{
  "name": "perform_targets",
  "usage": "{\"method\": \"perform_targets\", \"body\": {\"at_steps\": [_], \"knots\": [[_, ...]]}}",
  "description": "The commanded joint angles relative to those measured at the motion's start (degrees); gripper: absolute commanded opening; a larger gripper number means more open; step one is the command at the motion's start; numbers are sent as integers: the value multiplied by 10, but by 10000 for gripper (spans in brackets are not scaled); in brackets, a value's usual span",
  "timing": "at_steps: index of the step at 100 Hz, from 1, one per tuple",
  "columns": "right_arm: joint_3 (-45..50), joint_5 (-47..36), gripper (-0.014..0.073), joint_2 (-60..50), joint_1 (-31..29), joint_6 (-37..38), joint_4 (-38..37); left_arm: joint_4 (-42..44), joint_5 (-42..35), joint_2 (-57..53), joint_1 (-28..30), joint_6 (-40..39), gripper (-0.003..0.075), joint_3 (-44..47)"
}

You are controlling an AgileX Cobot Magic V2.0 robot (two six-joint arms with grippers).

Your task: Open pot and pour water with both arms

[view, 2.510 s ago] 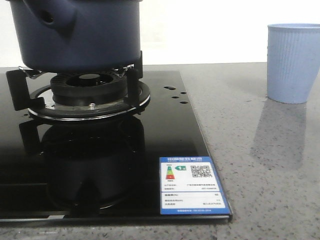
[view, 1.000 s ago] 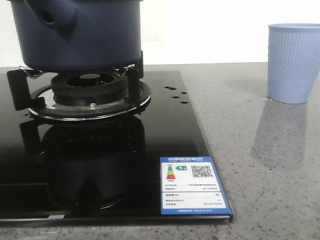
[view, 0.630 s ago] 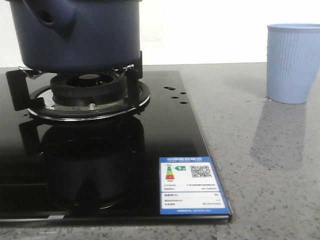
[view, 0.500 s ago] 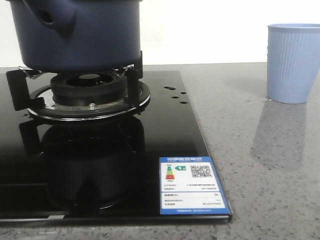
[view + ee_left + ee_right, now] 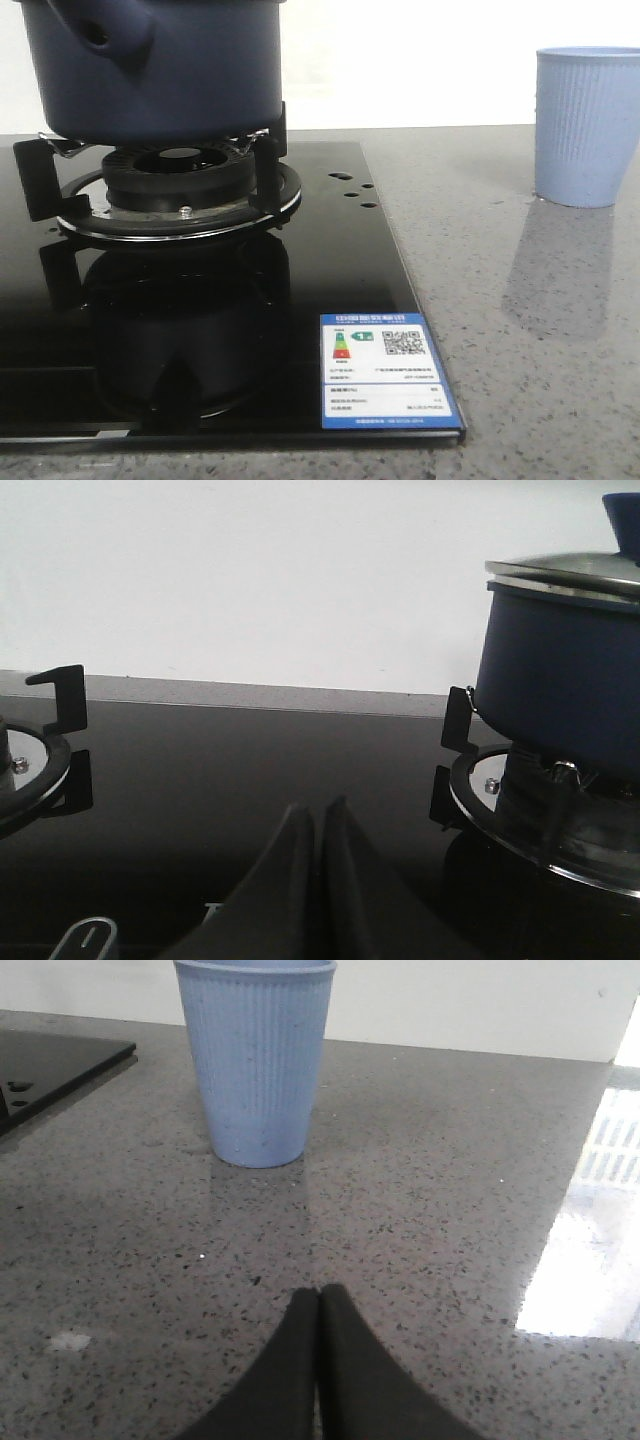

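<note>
Counter point(image 5: 520, 330): grey speckled stone; it carries everything you see.
Hob point(image 5: 200, 330): black glass gas cooktop, inset at the left.
Pot point(image 5: 160, 70): dark blue metal, seated on the burner's pan supports; its glass lid with steel rim point(image 5: 570, 572) is on, so your water is covered.
Cup point(image 5: 588, 125): pale blue ribbed plastic, upright, well right of the hob, placed to receive.
Left gripper point(image 5: 315, 820): fingers together, empty, low over the hob.
Right gripper point(image 5: 319, 1305): fingers together, empty, facing the cup.

Almost nothing is different from the earlier front pictures. The blue pot point(image 5: 150, 65) and the ribbed cup point(image 5: 587, 125) show only a very slight shift, of few pixels.
</note>
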Motion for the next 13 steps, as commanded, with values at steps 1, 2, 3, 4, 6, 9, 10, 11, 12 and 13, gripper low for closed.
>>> {"method": "perform_targets", "body": {"at_steps": [1, 2, 3, 4, 6, 9, 10, 11, 12, 13], "knots": [[9, -43, -61, -12, -4, -2, -4, 1, -39, -14, 2, -4, -16, 9], [9, -43, -61, -12, -4, -2, -4, 1, -39, -14, 2, -4, -16, 9], [9, -43, -61, -12, -4, -2, -4, 1, -39, -14, 2, -4, -16, 9], [9, -43, -61, -12, -4, -2, -4, 1, -39, -14, 2, -4, -16, 9], [9, -43, -61, -12, -4, -2, -4, 1, -39, -14, 2, -4, -16, 9], [9, -43, -61, -12, -4, -2, -4, 1, -39, -14, 2, -4, -16, 9], [9, -43, -61, -12, -4, -2, -4, 1, -39, -14, 2, -4, -16, 9], [9, -43, -61, -12, -4, -2, -4, 1, -39, -14, 2, -4, -16, 9], [9, -43, -61, -12, -4, -2, -4, 1, -39, -14, 2, -4, -16, 9], [9, -43, -61, -12, -4, -2, -4, 1, -39, -14, 2, -4, -16, 9]]}}
